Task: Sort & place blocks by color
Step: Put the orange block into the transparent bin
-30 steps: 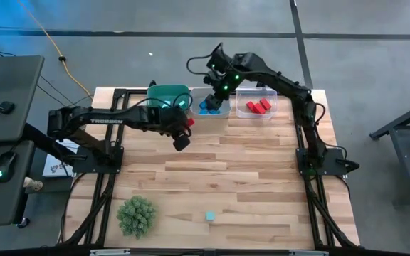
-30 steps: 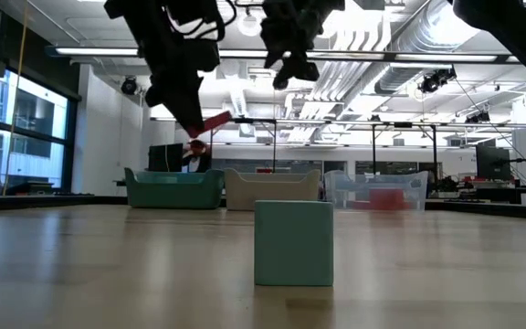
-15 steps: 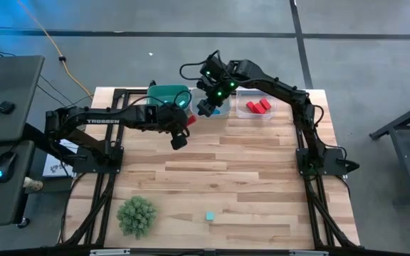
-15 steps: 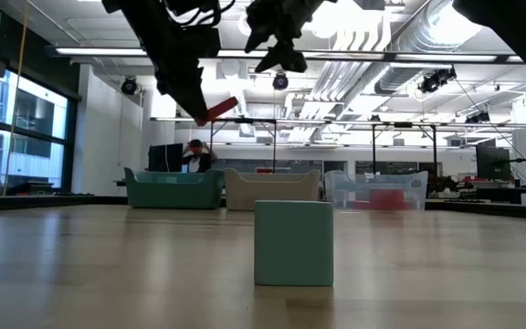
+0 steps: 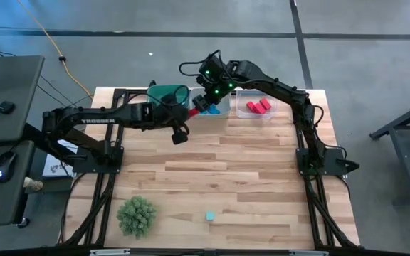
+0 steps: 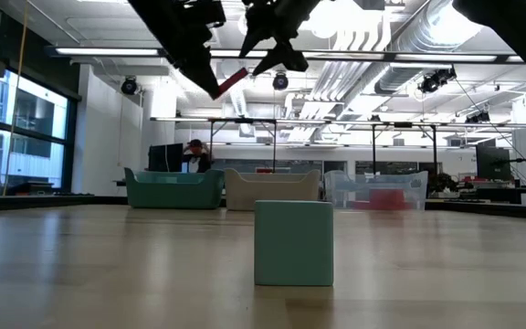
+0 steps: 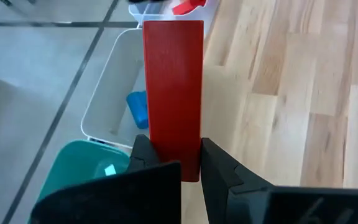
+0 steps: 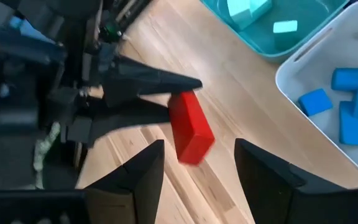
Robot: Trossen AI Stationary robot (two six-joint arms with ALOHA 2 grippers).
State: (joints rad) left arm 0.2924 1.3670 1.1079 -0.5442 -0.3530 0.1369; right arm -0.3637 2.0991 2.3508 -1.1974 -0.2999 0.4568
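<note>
A red bar block (image 7: 173,93) is in the air near the bins, with my left gripper (image 7: 174,165) shut on it. In the high view the red bar block (image 5: 191,113) sticks out of my left gripper (image 5: 185,121) toward my right gripper (image 5: 203,104). My right gripper (image 8: 197,155) is open. Its fingers stand to either side of the bar's free end (image 8: 193,149) and a little short of it, touching nothing. A light teal block (image 5: 209,216) rests flat on the table near the front edge; the low view shows this teal block (image 6: 293,243) close up. My left gripper pinches the red bar between its two fingers, on two opposite long sides at its near end (image 7: 174,163). The fingers (image 7: 219,168) come slanting down from the table's left and lie along the bar. The bar juts out past the fingertips, lifted clear of the table.
Three bins stand along the far edge: a teal bin (image 5: 166,94) with teal blocks, a white bin (image 5: 219,110) with blue blocks (image 8: 347,106), and a clear bin (image 5: 256,116) with red blocks (image 5: 256,107). A green spiky plant ball (image 5: 136,215) lies at the front left.
My left gripper has risen with the red bar and rolled, so the bar sits higher and points at the right gripper. My right gripper has come from over the white bin toward the table's left, up to the bar's free end, and turned a little.
</note>
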